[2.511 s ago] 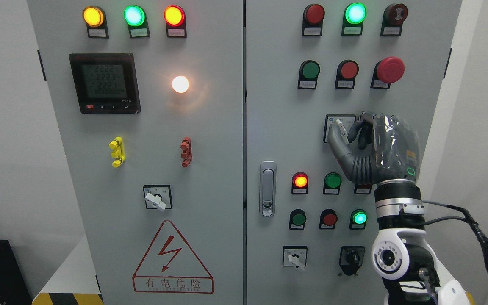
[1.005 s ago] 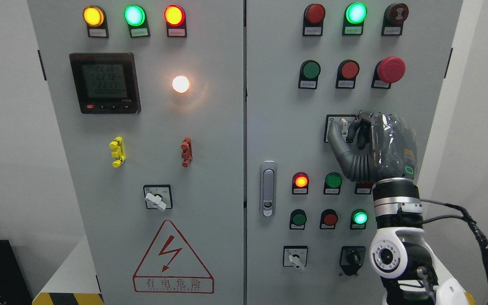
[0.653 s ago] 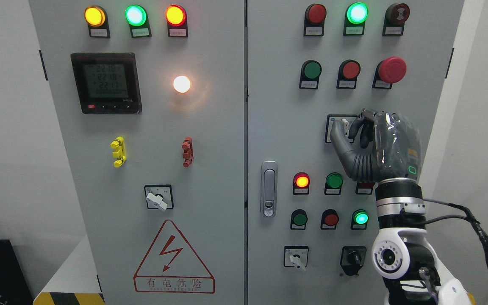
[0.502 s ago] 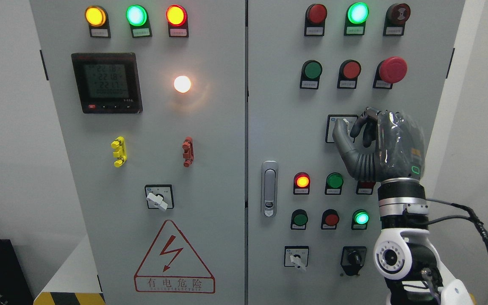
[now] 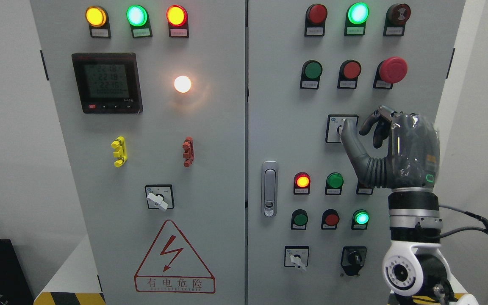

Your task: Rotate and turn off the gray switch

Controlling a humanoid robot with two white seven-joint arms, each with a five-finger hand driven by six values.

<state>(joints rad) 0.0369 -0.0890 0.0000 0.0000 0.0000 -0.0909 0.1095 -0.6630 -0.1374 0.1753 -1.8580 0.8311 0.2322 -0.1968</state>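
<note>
Head view. Right hand [image 5: 396,144] raised in front of the right door of the grey control cabinet [image 5: 210,127], arm entering from lower right. Fingers loosely curled, thumb extended up and to the left; nothing gripped. Thumb tip overlaps the gray switch [image 5: 339,127], which sits on its square plate on the right door, below the red and green push buttons and left of the palm. Contact between thumb and switch knob: cannot tell. Knob mostly hidden by the thumb, so its angle is not readable. Emergency stop button [image 5: 392,69] above the hand. Green lamp [image 5: 360,217] lit below the hand, red lamp [image 5: 301,181] lit to its lower left.
</note>
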